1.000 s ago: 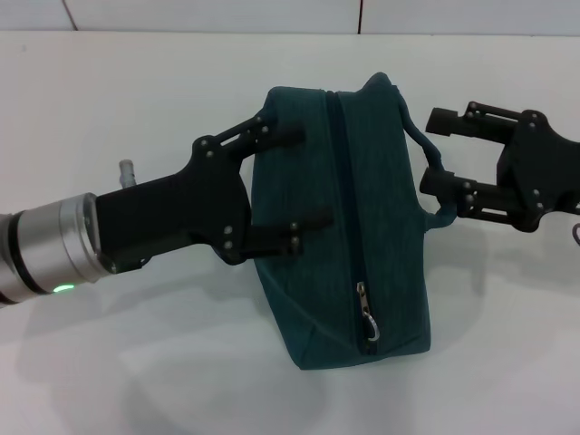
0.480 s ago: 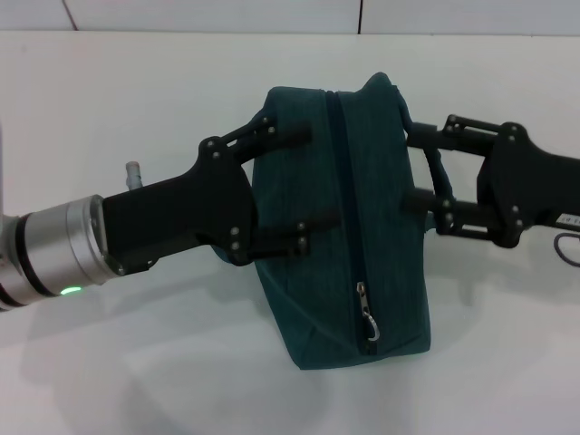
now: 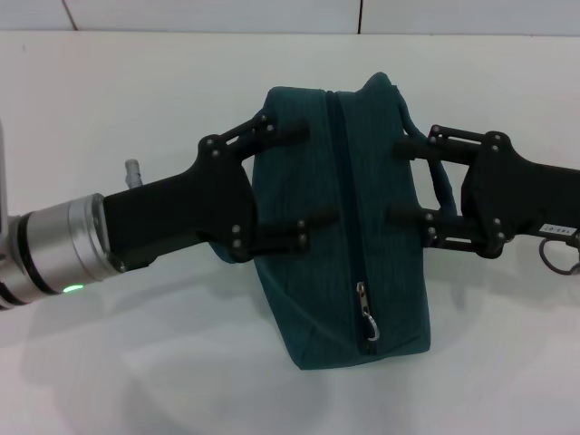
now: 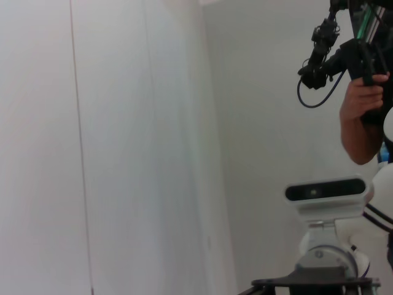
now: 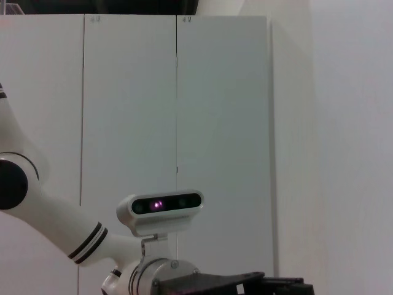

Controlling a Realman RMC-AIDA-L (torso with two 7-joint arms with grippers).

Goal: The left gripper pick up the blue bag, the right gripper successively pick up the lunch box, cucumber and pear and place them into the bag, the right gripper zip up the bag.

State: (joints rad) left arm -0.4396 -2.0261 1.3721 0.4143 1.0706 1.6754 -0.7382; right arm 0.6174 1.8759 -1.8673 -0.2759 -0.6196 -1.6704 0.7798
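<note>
The blue bag [image 3: 340,227] lies on the white table in the head view, its zipper closed along the top and the metal ring pull [image 3: 367,324] at the near end. My left gripper [image 3: 304,184] reaches in from the left, open, with both fingers spread over the bag's left side. From the right, my right gripper [image 3: 395,180] is open too, its fingers resting over the bag's right side and crossing the looped handle [image 3: 442,186]. The lunch box, cucumber and pear are out of view. Neither wrist view shows the bag or any fingers.
The white table [image 3: 118,91] stretches all around the bag, with a tiled wall behind it. Both wrist views look at pale wall panels and the other arm's wrist camera [image 4: 325,193]. A person's hand [image 4: 362,104] holds a black device in the left wrist view.
My right gripper has moved left, from beside the handle to over the bag's right side. The left gripper and the bag have barely shifted.
</note>
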